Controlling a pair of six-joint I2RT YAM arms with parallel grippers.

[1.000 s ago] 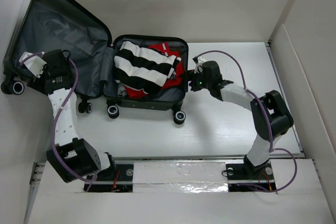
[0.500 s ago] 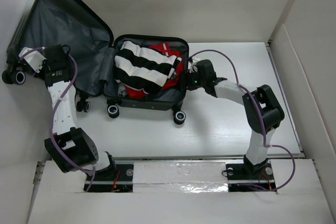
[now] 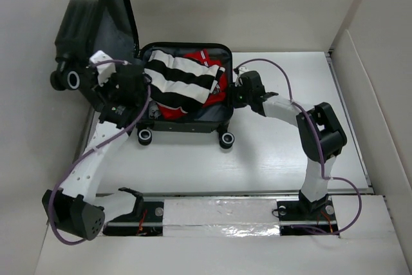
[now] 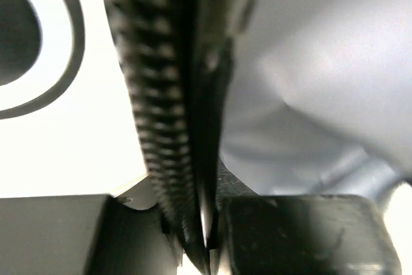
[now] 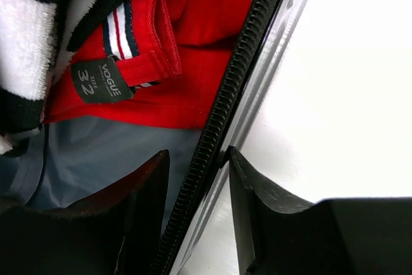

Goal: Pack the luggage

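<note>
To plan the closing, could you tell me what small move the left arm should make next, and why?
Probably swing the lid rightward and down over the base: the left fingers pinch its zipper edge, it stands nearly upright, the clothes lie inside, and the right fingers straddle the base rim, steadying it.

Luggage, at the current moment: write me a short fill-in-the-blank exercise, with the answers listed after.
1. The luggage is open, and its lid stands nearly ___.
2. The left gripper has its jaws shut on the lid's ___ edge.
3. The top garment, lying over the red garment, is black-and-white ___.
4. The tag on the red garment reads size ___.

Missing words: upright; zipper; striped; 32.
</note>
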